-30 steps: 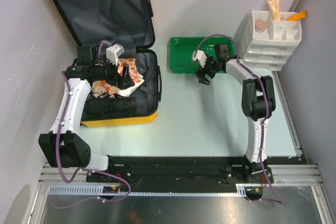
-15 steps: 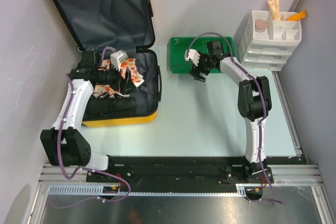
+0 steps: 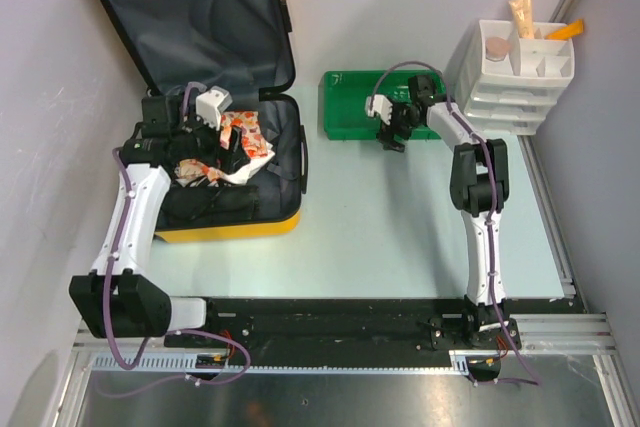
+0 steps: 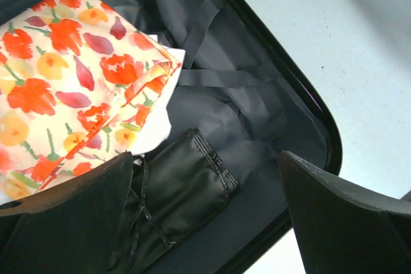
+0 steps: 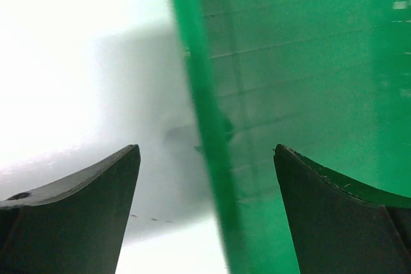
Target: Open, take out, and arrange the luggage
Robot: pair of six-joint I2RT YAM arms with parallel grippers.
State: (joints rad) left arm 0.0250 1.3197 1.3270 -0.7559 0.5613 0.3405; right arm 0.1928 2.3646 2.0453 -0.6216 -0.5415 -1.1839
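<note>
The luggage [image 3: 230, 225], a yellow suitcase, lies open at the far left with its dark-lined lid [image 3: 190, 17] raised. In its lower half rest a floral pouch [image 4: 70, 88] and a black pouch [image 4: 180, 184]. My left gripper [image 3: 232, 150] hovers open over them; in the left wrist view it [image 4: 207, 155] holds nothing, with the black pouch below the gap. My right gripper [image 3: 391, 137] is open above the front edge of the green tray [image 3: 350, 107]. In the right wrist view it [image 5: 207, 149] straddles the tray rim [image 5: 205, 126] without touching it.
A white compartmented organizer [image 3: 515, 77] with tubes and a small jar stands at the back right, beside the tray. The suitcase's black zipper band [image 4: 302, 94] borders pale table [image 4: 359, 43] between suitcase and tray. Walls close in on the left and right.
The right gripper swung left along the tray's front edge, then back to the right, staying open. The left gripper shifted a little over the suitcase's contents and holds nothing.
</note>
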